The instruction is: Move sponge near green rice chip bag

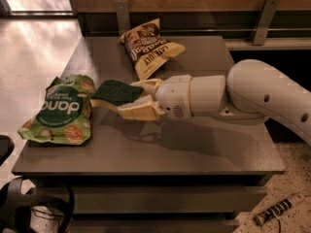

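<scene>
A white robot arm (262, 93) reaches in from the right, low over a flat dark grey desk (194, 149). Its claw (127, 98) sits left of the middle of the desk and points left. The two cream-coloured fingers (138, 111) are opening around a small rectangular sponge (116, 92) with a dark green scouring top, one finger on its far side and one on its near side. Only the dark top of the sponge shows clearly; its right end is tucked between the fingers. A shadow falls on the desk just below the claw, so the sponge appears to be a little above the surface.

A crinkled light green rice chip bag (63, 108) with a dark green round label and white letters lies flat at the left edge of the desk. The left tip of the sponge is just beside the bag's right edge; whether the two touch cannot be told.

A brown and yellow chip bag (148, 47) lies on the far part of the desk, beyond the claw and well apart from the green bag.

On the speckled floor at the near right lies a thin striped object (277, 210). Dark looping cables (34, 208) show at the near left.
</scene>
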Available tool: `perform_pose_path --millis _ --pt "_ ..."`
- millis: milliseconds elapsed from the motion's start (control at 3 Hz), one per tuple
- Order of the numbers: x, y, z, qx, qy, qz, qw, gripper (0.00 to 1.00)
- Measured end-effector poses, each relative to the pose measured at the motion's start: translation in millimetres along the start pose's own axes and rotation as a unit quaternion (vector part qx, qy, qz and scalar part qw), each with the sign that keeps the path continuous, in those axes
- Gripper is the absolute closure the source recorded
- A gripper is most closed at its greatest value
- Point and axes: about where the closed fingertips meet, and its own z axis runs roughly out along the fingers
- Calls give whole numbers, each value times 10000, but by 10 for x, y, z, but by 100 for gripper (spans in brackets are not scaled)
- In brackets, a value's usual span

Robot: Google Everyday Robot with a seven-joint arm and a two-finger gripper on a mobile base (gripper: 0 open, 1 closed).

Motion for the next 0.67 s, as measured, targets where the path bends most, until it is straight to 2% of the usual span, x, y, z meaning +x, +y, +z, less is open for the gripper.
perform_pose_path --millis 333,667 --pt "-8 11 11 -12 2 -9 10000 8" --pt "-16 22 22 -24 4 -18 10000 0"
